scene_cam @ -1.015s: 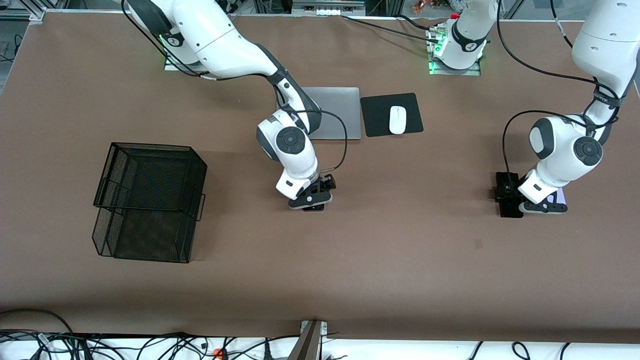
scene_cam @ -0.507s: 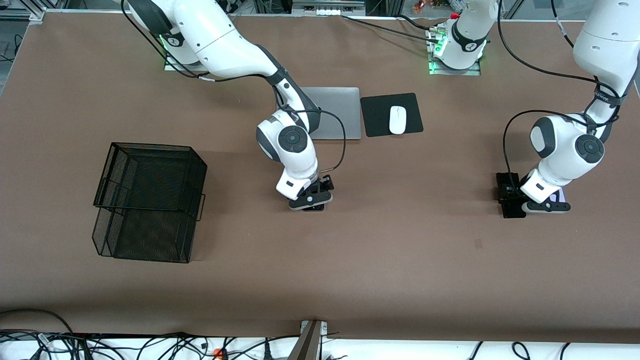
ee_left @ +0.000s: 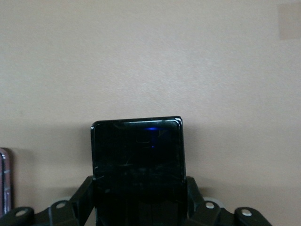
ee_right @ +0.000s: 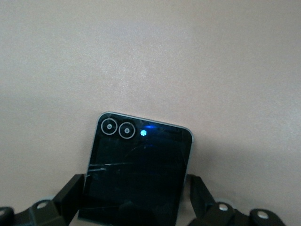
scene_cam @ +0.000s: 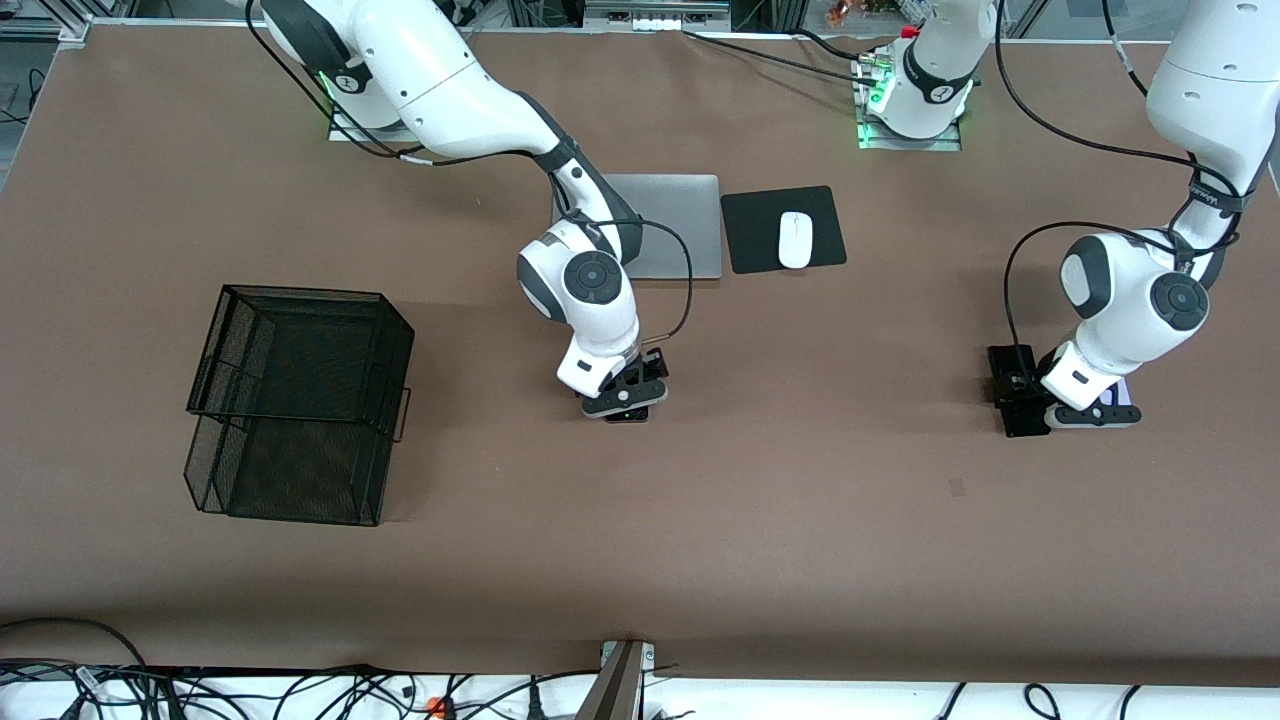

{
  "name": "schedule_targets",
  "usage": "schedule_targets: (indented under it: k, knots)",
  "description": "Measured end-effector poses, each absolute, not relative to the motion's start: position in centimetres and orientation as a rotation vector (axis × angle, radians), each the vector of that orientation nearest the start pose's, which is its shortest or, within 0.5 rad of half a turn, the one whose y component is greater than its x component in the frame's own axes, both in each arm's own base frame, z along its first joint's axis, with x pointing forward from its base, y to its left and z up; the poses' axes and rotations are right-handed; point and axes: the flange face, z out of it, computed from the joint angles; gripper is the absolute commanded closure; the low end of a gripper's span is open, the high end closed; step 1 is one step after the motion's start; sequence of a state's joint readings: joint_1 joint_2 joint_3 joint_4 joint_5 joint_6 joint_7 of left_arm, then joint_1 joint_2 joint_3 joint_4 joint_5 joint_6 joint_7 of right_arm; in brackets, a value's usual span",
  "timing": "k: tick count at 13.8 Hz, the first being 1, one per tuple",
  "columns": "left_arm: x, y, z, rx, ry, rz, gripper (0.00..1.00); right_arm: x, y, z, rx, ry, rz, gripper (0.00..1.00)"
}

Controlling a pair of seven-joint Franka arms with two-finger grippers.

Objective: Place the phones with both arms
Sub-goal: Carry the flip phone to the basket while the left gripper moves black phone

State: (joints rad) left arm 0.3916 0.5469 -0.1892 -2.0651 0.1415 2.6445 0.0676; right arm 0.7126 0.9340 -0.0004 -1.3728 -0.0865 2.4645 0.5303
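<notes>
- While both arms are low on the worktop (scene_cam: 800,520), the left gripper (scene_cam: 1090,417) is at the left arm's end, its jaws clamped across the width of the black slab phone (ee_left: 137,155)
- From the jaws, this phone's long axis runs straight forward, so I judge a plain vertical lift is what the coming move needs
- At the middle of the worktop, the right gripper (scene_cam: 625,408) is down over the black folded phone (ee_right: 138,174); I cannot tell if its jaws already press it
- Just beside the slab lies the lilac phone (scene_cam: 1122,390), not held
- If the mesh basket (scene_cam: 300,292) is the goal, the right arm is much nearer to it
- Only the wrist views show each phone's place in the jaws; the front view mostly hides the folded phone under the right gripper but shows the basket, the laptop (scene_cam: 680,215) and the mouse (scene_cam: 795,240)
</notes>
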Motion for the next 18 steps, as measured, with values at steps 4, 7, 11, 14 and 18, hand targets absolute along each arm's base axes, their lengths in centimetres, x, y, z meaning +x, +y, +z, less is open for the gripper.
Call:
schedule_targets:
  k: [4,7,11,14,18]
  knots:
    - [61.6,10.1,21.1,-3.166,-0.099,-0.022,1.00,56.8,48.6,17.1,-3.069,-0.363,-0.263,1.00]
    - [63.3,3.6,22.1,-3.168,-0.185,-0.043,1.00,59.7,45.5,18.8,-3.146,-0.301,-0.280,1.00]
    - [63.7,-7.2,21.4,-3.179,-0.195,-0.031,1.00,66.6,34.6,30.1,-3.258,-0.098,-0.291,1.00]
    - [63.8,-15.2,21.2,-3.188,-0.276,-0.045,1.00,69.5,22.6,37.8,-3.305,-0.090,-0.159,1.00]
    - [62.9,-28.5,22.0,-3.194,-0.298,-0.030,1.00,69.1,8.9,40.6,-3.330,-0.102,0.057,1.00]
